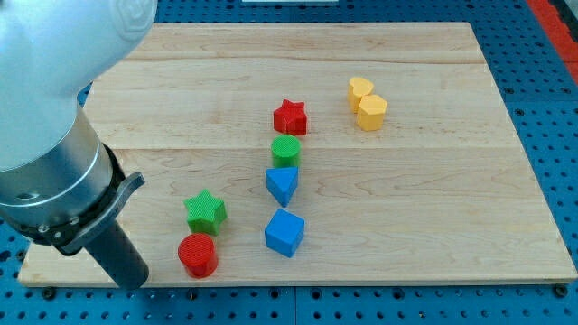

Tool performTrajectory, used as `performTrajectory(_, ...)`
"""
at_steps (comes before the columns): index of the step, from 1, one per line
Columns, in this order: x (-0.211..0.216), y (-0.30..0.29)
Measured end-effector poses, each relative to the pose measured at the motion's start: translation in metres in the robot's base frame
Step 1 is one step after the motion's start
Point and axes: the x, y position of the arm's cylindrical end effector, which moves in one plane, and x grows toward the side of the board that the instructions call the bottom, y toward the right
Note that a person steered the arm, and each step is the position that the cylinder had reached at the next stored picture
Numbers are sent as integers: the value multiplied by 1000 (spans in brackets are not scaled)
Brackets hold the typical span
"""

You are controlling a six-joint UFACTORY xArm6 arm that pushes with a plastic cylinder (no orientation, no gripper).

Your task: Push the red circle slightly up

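Observation:
The red circle (pixel 197 255) lies near the board's bottom edge, at the lower left. A green star (pixel 205 212) sits just above it, almost touching. My tip (pixel 133 282) is at the bottom left, a short way left of and slightly below the red circle, not touching it. The rod runs up into the big grey arm body at the view's left.
A blue cube (pixel 284 233), blue triangle (pixel 282 184), green circle (pixel 285 151) and red star (pixel 290 117) form a column at the centre. Two yellow blocks (pixel 366 102) sit at the upper right. The wooden board (pixel 433 208) ends just below the red circle.

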Motion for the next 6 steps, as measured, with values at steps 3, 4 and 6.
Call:
performTrajectory(3,0,128)
performTrajectory(4,-10,132)
performTrajectory(6,-88,73)
